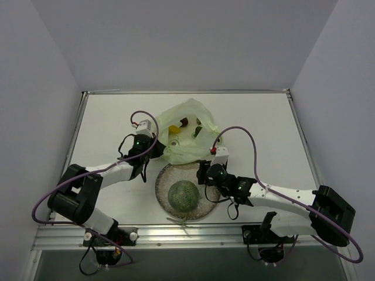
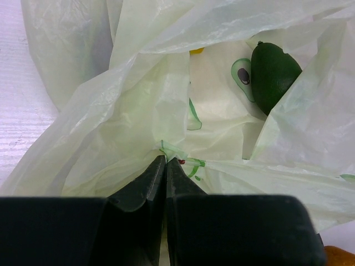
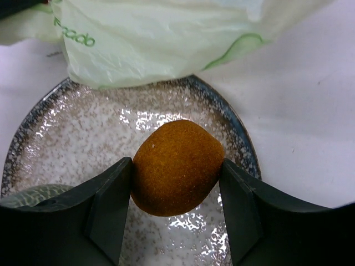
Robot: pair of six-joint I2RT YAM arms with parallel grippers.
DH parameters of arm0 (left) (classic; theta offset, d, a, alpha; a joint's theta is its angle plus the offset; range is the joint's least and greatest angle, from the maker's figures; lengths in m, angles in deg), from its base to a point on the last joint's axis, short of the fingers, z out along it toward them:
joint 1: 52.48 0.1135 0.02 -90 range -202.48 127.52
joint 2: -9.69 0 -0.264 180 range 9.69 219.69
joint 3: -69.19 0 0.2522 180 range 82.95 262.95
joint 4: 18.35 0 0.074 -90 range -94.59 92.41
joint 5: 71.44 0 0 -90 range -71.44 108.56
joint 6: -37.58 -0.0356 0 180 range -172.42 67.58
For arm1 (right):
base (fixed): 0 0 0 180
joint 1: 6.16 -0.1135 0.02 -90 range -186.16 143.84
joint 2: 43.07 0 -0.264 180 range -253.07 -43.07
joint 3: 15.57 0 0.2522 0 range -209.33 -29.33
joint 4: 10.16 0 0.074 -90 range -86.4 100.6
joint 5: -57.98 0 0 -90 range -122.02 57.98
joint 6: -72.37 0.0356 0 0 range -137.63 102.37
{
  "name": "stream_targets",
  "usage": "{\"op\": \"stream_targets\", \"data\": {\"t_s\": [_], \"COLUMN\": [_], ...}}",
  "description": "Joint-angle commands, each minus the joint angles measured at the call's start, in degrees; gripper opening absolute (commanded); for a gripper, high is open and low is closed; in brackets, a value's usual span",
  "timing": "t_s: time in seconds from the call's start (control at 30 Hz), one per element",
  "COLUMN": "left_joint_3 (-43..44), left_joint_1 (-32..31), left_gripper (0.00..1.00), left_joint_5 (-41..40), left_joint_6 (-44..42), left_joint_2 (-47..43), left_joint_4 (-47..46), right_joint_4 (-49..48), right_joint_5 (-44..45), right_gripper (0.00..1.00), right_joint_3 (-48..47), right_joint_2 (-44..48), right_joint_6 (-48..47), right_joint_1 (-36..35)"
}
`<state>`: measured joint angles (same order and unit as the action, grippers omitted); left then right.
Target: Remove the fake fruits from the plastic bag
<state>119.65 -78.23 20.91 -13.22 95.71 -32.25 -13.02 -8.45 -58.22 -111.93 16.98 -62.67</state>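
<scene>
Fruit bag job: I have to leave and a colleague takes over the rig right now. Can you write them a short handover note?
Left gripper: shut, pinching the near edge of the bag.
Right gripper: closed on the orange, over the plate.
Done: the melon lies on the plate. The orange is out of the bag but not yet released.
Left: set the orange down, then fetch what is in the bag: a dark green piece, a yellow piece and a dark red piece. Whether the plastic hides more cannot be told.
</scene>
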Motion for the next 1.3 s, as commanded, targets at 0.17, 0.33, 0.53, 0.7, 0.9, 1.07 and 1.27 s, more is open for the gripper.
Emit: {"op": "stream_targets", "data": {"t_s": [0.17, 0.33, 0.53, 0.7, 0.9, 1.07, 1.27], "left_joint_3": [0.0, -0.8, -0.6, -0.9, -1.5, -1.8, -2.1], "left_joint_1": [0.0, 0.0, -0.1, -0.3, -1.2, -1.5, -2.1], "left_gripper": [0.02, 0.02, 0.02, 0.03, 0.02, 0.02, 0.02], "left_joint_5": [0.5, 0.7, 1.5, 2.0, 1.3, 2.0, 3.2], "left_joint_6": [-0.9, -1.0, 0.0, 1.2, 2.8, 5.4, 7.6], "left_joint_2": [-3.2, -4.9, -3.1, -2.7, -0.8, 2.2, 5.1], "left_joint_4": [-1.8, -2.1, -2.7, -3.7, -5.0, -7.4, -10.0], "right_joint_4": [4.1, 8.1, 5.6, -0.4, -8.7, -15.4, -16.3], "right_joint_5": [2.7, 4.1, 3.8, 2.6, -2.0, -3.4, -1.2], "right_gripper": [0.69, 0.72, 0.15, 0.0, 0.0, 0.0, 0.0], "right_joint_3": [-1.7, -5.1, -15.9, -23.7, -25.3, -19.0, -18.2], "right_joint_2": [0.7, 3.1, -3.2, -12.3, -25.3, -28.7, -29.8], "right_joint_6": [3.9, -0.1, -7.2, -14.6, -14.7, -12.3, -11.3], "right_joint_1": [-1.8, -1.8, -0.4, 3.8, 12.6, 19.1, 21.2]}}
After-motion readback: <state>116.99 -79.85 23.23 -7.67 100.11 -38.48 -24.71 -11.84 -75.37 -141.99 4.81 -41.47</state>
